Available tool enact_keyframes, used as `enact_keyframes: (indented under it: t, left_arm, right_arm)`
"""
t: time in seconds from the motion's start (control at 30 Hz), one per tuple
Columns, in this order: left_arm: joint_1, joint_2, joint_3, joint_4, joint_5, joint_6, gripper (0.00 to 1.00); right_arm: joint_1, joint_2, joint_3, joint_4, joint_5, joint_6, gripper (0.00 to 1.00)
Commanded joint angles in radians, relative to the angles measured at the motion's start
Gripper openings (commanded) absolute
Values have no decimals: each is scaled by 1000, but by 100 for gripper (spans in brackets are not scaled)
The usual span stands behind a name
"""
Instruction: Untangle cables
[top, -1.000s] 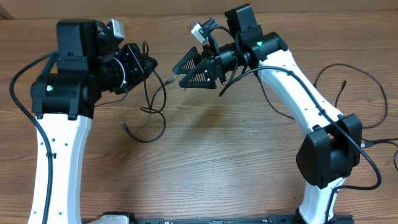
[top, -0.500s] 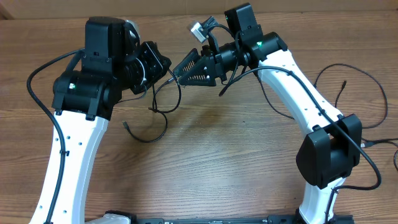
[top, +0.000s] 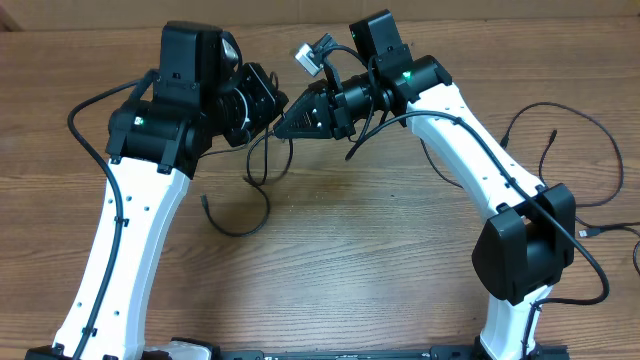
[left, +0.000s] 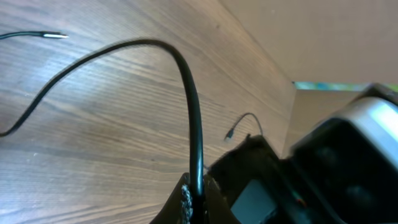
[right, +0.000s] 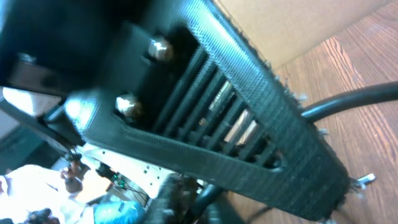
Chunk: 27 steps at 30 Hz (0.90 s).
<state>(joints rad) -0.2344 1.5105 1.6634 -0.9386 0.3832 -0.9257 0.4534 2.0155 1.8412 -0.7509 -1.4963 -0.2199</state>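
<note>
A thin black cable (top: 251, 172) hangs between the two grippers above the table, and its loop and plug tip (top: 205, 201) rest on the wood below. My left gripper (top: 268, 108) is shut on this cable (left: 191, 106), which runs up out of its jaws (left: 200, 200). Tip to tip with it, my right gripper (top: 283, 124) is shut on the same cable. In the right wrist view the cable (right: 351, 99) comes out from behind the ribbed finger (right: 249, 106), and the gripper (right: 208, 186) closes on it low in the frame.
A second thin black cable (top: 560, 115) lies in loops at the table's right side, with a plug tip (top: 554, 133). The thick arm cables (top: 95, 100) trail beside both arms. A cardboard wall (left: 323, 37) backs the table.
The left arm carried the cable to the right until it met the right gripper. The right gripper, open before, has shut on the cable next to the left one.
</note>
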Motion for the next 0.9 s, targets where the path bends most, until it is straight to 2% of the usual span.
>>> enact_keyframes:
  t: [0.0,0.07,0.1,0.13,0.17,0.2,0.3,0.53,0.63,0.73,0.87]
  left_arm:
    - [-1,18,8,1,3,-9,4]
    - [-1,18,8,0,7,10,4]
    - [0,18,8,2,40,80,4]
    - [0,18,8,2,56,101,6]
    - [2,18,8,2,72,125,17]
    - [6,17,8,3,90,146,20]
    - [32,8,8,5,131,190,21]
    - [126,-80,8,31,123,315,31]
    - [129,-106,8,31,124,396,44]
    - [129,-109,8,31,160,464,53]
    - [127,-108,8,16,247,564,57]
  right_arm:
    - [6,-16,12,9,-50,-11,4]
    - [6,-16,12,9,-50,-12,4]
    - [6,-16,12,9,-50,-12,4]
    - [5,-16,12,9,-50,-12,4]
    - [3,-16,12,10,-50,-12,4]
    - [1,-16,12,10,-49,-12,4]
    - [-14,-16,12,11,-13,8,4]
    - [-143,-16,12,164,73,235,4]
    - [-232,-16,12,255,177,363,4]
    - [-307,-16,12,330,263,444,4]
    - [-396,-16,12,411,420,541,4]
